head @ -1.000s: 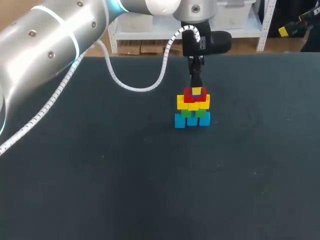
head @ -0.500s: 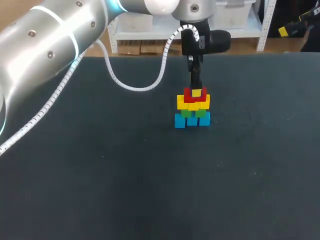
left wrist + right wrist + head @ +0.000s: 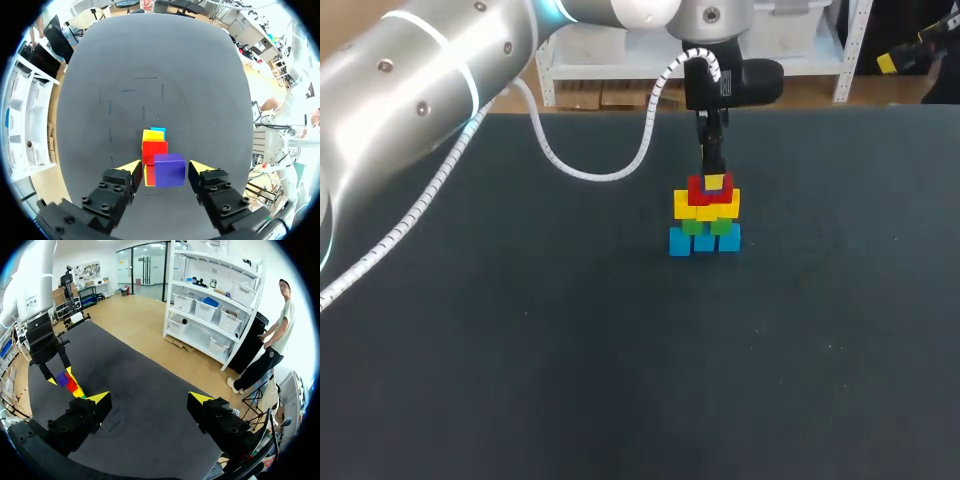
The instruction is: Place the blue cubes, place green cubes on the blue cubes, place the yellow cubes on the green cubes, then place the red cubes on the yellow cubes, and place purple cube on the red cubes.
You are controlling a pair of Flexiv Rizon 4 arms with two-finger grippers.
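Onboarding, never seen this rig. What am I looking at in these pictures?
Two robot arms work at a dark table. The head view looks down from above and behind; each round picture comes from a camera on one arm's wrist. The left arm stretches to a small tower: blue cubes at the bottom, then green cubes, yellow cubes, red cubes. In the left wrist view the purple cube sits on top between the yellow tips of the left claw; a gap shows beside it, so the claw looks open, holding nothing. The right claw is open and empty, away from the tower.
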